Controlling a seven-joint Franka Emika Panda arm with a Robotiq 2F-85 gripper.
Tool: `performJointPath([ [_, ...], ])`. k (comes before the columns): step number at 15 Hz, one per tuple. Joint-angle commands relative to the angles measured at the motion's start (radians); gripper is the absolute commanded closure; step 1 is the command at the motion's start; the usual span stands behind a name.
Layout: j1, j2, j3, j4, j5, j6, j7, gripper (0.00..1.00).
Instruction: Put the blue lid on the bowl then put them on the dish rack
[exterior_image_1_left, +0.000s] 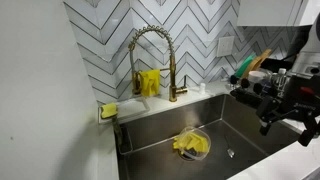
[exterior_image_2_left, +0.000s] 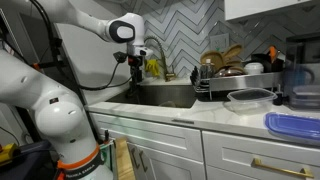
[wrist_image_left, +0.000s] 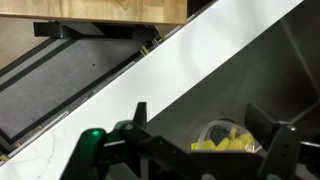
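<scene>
The blue lid (exterior_image_2_left: 293, 125) lies flat on the white counter at the front right, far from my gripper. A clear bowl (exterior_image_2_left: 250, 98) stands on the counter behind the lid. The silver wire dish rack (exterior_image_2_left: 225, 78) stands beside the sink, loaded with dishes and utensils; its green-handled tools also show in an exterior view (exterior_image_1_left: 247, 66). My gripper (exterior_image_1_left: 285, 130) (exterior_image_2_left: 134, 72) hangs open and empty above the sink. In the wrist view the gripper (wrist_image_left: 198, 108) has its fingers spread wide over a clear bowl holding a yellow cloth (wrist_image_left: 226, 139), which lies on the sink floor (exterior_image_1_left: 190, 145).
A gold spring faucet (exterior_image_1_left: 150, 55) rises behind the steel sink basin (exterior_image_1_left: 240, 125). A yellow sponge (exterior_image_1_left: 108, 110) sits at the sink's corner. Clear containers (exterior_image_2_left: 300, 85) stand on the counter near the rack. My arm's white base (exterior_image_2_left: 45, 110) fills the left side.
</scene>
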Motion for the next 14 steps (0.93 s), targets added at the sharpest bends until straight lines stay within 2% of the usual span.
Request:
performJointPath([
  [1, -0.008, -0.001, 0.007, 0.001, 0.003, -0.003, -0.004, 0.0],
  [11, -0.008, -0.001, 0.007, 0.001, 0.003, -0.003, -0.004, 0.0],
  [13, -0.057, 0.046, -0.024, 0.022, -0.006, 0.003, 0.02, 0.0],
  [14, -0.11, 0.058, -0.048, 0.027, -0.034, 0.053, 0.031, 0.0],
])
